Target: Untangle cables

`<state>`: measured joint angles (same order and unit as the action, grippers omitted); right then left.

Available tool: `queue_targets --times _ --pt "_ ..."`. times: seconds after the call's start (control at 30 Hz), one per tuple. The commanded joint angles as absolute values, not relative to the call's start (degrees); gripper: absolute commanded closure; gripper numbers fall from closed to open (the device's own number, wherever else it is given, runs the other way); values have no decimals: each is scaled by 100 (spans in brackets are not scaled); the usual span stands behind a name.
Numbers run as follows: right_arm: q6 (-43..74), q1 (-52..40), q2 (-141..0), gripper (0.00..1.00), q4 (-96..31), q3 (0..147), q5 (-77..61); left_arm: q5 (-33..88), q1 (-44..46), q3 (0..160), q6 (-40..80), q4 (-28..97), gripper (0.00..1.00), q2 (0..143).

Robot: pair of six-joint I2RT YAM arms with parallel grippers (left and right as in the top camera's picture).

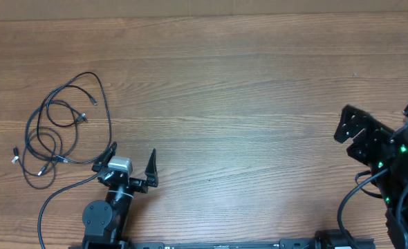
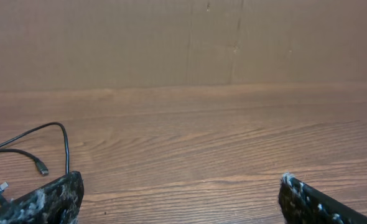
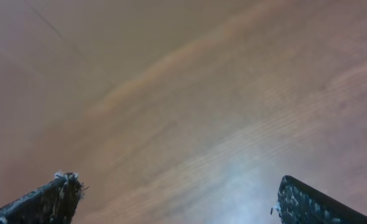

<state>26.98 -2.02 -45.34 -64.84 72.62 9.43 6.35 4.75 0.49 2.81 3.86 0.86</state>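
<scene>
The cables (image 1: 80, 119) lie in a loose tangle of thin black loops with small plug tips on the left of the wooden table (image 1: 245, 97). My left gripper (image 1: 133, 152) stands open just right of and below the tangle, its left fingertip (image 1: 113, 147) close beside one strand. In the left wrist view a cable loop (image 2: 66, 144) and a plug tip (image 2: 41, 168) show at the far left, outside the open left gripper (image 2: 182, 186). My right gripper (image 1: 349, 131) is far off at the right edge, open; the right gripper (image 3: 177, 186) sees only blurred bare wood.
One thin black cable (image 1: 59, 194) trails from the left gripper down past the left arm toward the front edge. A cardboard wall (image 2: 183, 37) stands along the table's far side. The right arm's body (image 1: 404, 180) fills the near right corner.
</scene>
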Motion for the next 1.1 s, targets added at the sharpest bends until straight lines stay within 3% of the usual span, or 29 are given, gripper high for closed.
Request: queue_targets --times 0.0,0.43,1.07 --pt "2692 -217 -4440 0 -6576 7231 1028 578 440 27 169 403 0 25" --pt "2692 -217 -3588 0 -6571 7126 1026 580 440 27 169 403 1 25" --pt "2694 -217 -1227 0 -6573 4915 1026 578 440 27 169 403 1 25"
